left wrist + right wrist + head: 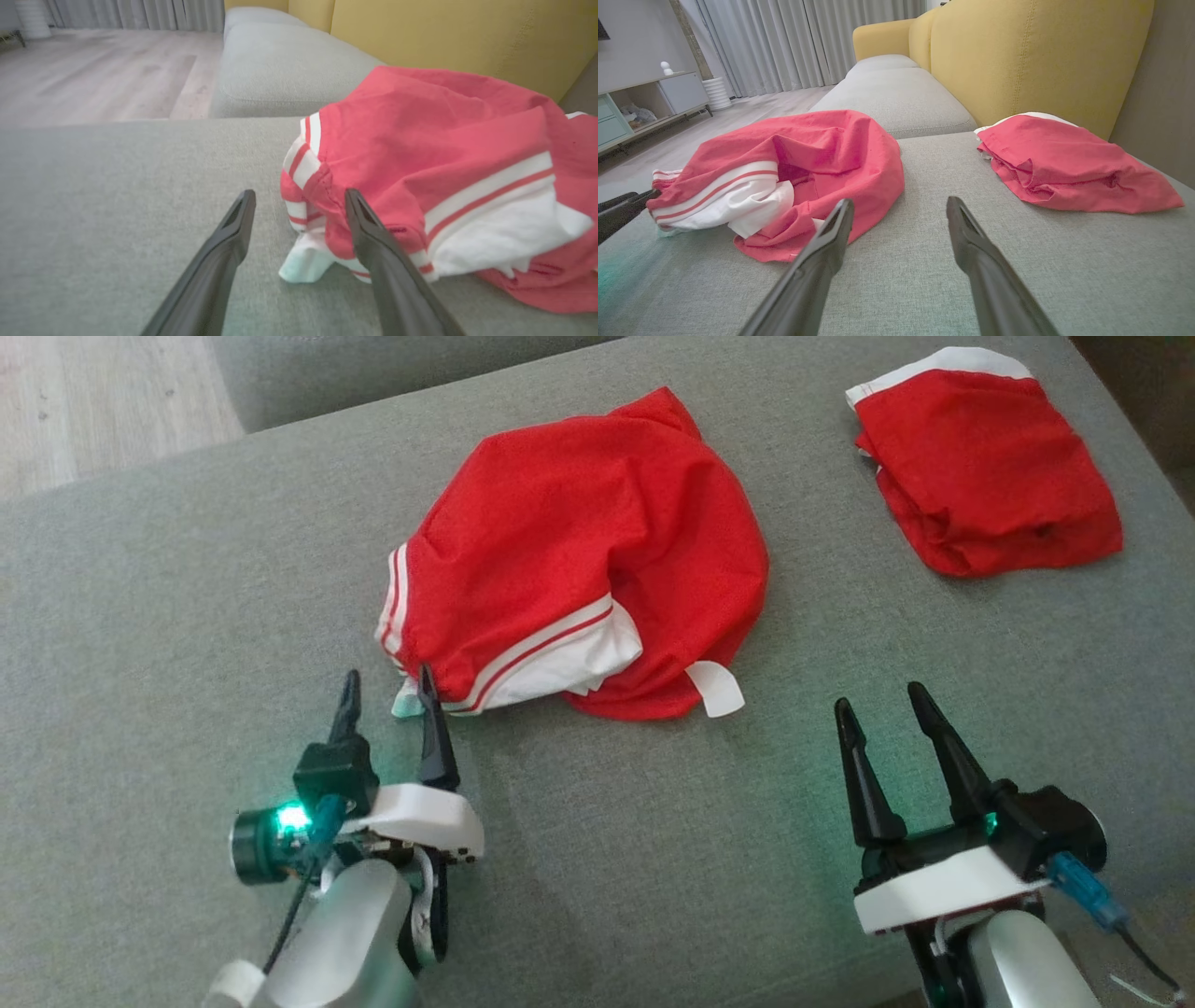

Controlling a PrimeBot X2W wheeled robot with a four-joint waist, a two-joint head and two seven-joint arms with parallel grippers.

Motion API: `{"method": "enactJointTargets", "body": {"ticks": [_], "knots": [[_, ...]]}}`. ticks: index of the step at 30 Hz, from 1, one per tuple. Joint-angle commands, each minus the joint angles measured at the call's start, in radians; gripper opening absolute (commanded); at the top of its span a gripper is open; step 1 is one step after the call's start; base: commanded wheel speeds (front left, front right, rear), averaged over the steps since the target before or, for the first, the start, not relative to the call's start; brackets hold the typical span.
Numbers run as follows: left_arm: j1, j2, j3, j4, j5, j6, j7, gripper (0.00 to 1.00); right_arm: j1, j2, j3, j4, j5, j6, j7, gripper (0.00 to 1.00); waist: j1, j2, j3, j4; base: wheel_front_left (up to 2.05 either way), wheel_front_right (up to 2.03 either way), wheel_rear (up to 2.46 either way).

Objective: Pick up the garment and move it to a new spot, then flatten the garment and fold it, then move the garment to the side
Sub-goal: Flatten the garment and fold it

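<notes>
Left jaws and right jaws stand released, empty. The crumpled red garment (pixel 579 551) lies just ahead, its striped hem at the left jaws' tips. Best to advance low, then pinch that hem.

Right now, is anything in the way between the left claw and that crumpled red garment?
Nothing visible. The left claw stands open at the striped corner of the crumpled red garment, with just grey cushion beneath. The folded red garment lies apart, off to the right.
</notes>
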Motion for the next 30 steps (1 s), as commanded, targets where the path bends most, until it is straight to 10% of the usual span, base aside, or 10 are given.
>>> {"method": "enactJointTargets", "body": {"ticks": [1, 12, 13, 15, 23, 30], "knots": [[-0.027, 0.002, 0.032, -0.024, -0.008, -0.006, -0.009, 1.0, -0.023, -0.001, 0.024, -0.028, -0.003, -0.001, -0.004, 1.0, 0.0, 0.0, -0.001, 0.001, 0.0, 0.0, 0.0], [-0.086, -0.007, -0.024, 0.039, -0.265, -0.17, -0.004, 1.0, -0.031, -0.006, 0.051, -0.017, -0.001, -0.001, -0.004, 1.0, 0.0, 0.0, -0.02, -0.021, 0.0, 0.0, 0.0], [-0.09, -0.007, -0.026, 0.035, -0.331, -0.191, 0.001, 0.88, -0.031, -0.007, 0.054, -0.016, 0.001, -0.001, -0.004, 1.0, 0.0, 0.0, -0.023, -0.025, 0.0, 0.0, 0.0], [-0.107, -0.007, -0.046, 0.031, -0.426, -0.233, 0.007, 0.0, -0.029, -0.007, 0.058, -0.016, 0.003, -0.001, -0.004, 1.0, 0.0, 0.0, -0.03, -0.033, 0.0, 0.0, 0.0], [-0.265, -0.007, -0.179, -0.054, -0.558, -0.367, 0.021, 0.0, -0.013, -0.005, 0.066, -0.013, 0.008, -0.001, -0.004, 1.0, 0.0, 0.0, -0.073, -0.052, 0.0, 0.0, 0.0], [-0.559, -0.007, -0.252, -0.191, -0.698, -0.364, 0.06, 0.0, -0.006, 0.002, 0.094, -0.013, 0.014, -0.001, -0.004, 1.0, 0.0, 0.0, -0.119, -0.073, 0.0, 0.0, 0.0]]}}
